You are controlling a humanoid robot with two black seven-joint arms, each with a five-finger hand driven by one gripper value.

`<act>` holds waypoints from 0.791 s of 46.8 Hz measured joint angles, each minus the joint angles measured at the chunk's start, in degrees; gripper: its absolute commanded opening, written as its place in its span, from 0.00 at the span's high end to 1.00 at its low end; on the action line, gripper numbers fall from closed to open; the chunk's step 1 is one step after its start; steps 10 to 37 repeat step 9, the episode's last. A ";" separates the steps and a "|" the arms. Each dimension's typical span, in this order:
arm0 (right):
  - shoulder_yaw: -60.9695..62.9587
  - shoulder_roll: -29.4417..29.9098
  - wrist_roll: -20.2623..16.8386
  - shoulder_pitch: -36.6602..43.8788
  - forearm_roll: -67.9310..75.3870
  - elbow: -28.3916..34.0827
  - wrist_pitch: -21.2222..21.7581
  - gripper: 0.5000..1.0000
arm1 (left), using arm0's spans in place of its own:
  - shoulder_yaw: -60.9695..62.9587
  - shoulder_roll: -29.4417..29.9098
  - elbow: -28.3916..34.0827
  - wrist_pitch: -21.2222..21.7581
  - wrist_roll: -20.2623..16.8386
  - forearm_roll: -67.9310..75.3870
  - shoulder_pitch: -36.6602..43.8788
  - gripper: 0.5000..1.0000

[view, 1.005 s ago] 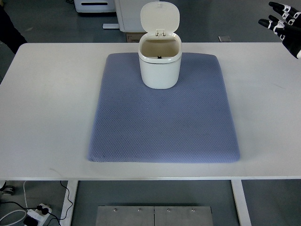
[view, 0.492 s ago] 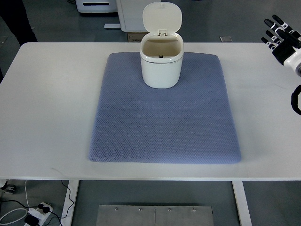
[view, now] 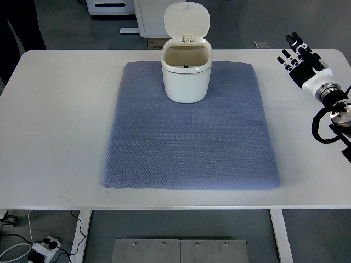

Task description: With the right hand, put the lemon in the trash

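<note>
A white trash can [view: 186, 74] stands at the far middle of the blue-grey mat [view: 189, 142] with its lid flipped up and its mouth open. No lemon shows anywhere in view; the inside of the can looks pale and bare from here. My right hand [view: 299, 55] hovers over the table's far right corner, well to the right of the can, black fingers spread and holding nothing. Its white wrist and cabled forearm [view: 332, 107] run off the right edge. The left arm is out of sight.
The white table [view: 55, 120] lies bare around the mat. A person's dark clothing [view: 22, 27] shows at the far left corner. White cabinets [view: 142, 13] stand behind the table, and cables with a power strip [view: 41, 249] lie on the floor below.
My right hand has come down and leftward from the top right corner, so more of the wrist and forearm now shows over the table. The person at far left shifted slightly.
</note>
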 measured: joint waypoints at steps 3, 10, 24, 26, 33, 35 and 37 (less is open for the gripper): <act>-0.06 0.46 0.02 0.07 -0.19 -0.51 0.01 0.00 | 0.00 0.00 0.00 0.00 0.00 0.00 -0.02 0.00; -0.22 0.57 0.04 0.11 -0.34 -0.66 0.03 0.00 | 0.00 0.00 0.00 0.00 0.00 0.00 -0.01 0.00; -0.22 0.57 0.04 0.11 -0.34 -0.66 0.03 0.00 | 0.00 0.00 0.00 0.00 0.00 0.00 -0.01 0.00; -0.22 0.57 0.04 0.11 -0.34 -0.66 0.03 0.00 | 0.00 0.00 0.00 0.00 0.00 0.00 -0.01 0.00; -0.22 0.57 0.04 0.11 -0.34 -0.66 0.03 0.00 | 0.00 0.00 0.00 0.00 0.00 0.00 -0.01 0.00; -0.22 0.57 0.04 0.11 -0.34 -0.66 0.03 0.00 | 0.00 0.00 0.00 0.00 0.00 0.00 -0.01 0.00; -0.22 0.57 0.04 0.11 -0.34 -0.66 0.03 0.00 | 0.00 0.00 0.00 0.00 0.00 0.00 -0.01 0.00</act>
